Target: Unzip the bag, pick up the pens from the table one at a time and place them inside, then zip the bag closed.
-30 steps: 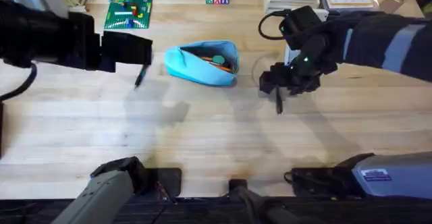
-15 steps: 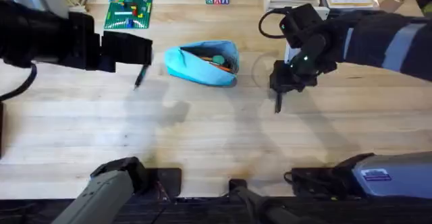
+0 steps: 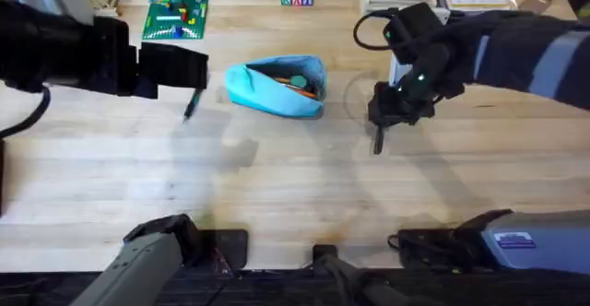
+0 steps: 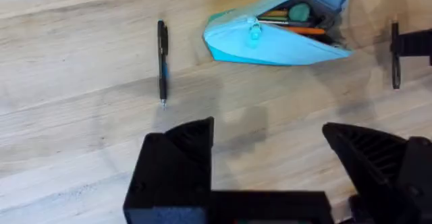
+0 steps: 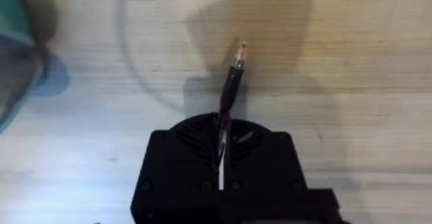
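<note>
Overhead, the right gripper [image 3: 379, 129] has shifted slightly toward the bag [image 3: 277, 87] since a second ago — its fingers pinch one pen [image 3: 378, 139], tip hanging over the worktop [image 3: 277, 195]. The left gripper [image 4: 270, 163] stays put, fingers spread above the second pen [image 4: 162, 62], which lies beside the unzipped pouch. No writing is legible except single letters on the toy blocks.

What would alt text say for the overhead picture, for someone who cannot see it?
Seen from above, the right gripper holds a dark pen just right of an open light blue bag on a wooden table. The left gripper sits open to the bag's left, by a second pen lying on the wood.
</note>
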`<state>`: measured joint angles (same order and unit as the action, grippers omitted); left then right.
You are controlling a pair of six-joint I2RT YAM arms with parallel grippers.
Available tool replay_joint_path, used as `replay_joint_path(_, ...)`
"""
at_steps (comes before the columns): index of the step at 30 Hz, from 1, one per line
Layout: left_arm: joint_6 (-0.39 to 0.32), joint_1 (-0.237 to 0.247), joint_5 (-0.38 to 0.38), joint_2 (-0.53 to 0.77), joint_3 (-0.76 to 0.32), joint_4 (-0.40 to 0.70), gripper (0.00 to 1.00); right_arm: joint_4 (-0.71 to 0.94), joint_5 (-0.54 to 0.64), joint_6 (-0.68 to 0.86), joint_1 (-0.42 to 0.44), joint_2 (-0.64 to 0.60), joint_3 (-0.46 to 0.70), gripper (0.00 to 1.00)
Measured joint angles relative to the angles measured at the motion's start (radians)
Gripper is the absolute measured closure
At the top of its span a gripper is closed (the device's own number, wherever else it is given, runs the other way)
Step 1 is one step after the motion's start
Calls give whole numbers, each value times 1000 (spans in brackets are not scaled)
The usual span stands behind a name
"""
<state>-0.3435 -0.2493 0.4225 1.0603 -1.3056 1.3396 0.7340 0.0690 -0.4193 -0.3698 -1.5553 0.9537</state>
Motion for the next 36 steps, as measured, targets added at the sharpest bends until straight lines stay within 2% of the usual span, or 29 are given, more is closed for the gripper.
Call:
replay_joint_path(10,0,0,0,0,0,0,5,23,-11,176,0,203,124,970)
replay_joint_path(19,0,0,0,0,0,0,5,21,-21,430,0,318,141,970)
replay_joint_path(30,0,0,0,0,0,0,5,-69,-274,728,0,326,141,970)
replay_joint_path(36,0,0,0,0,0,0,5,-104,-339,881,0,326,141,970)
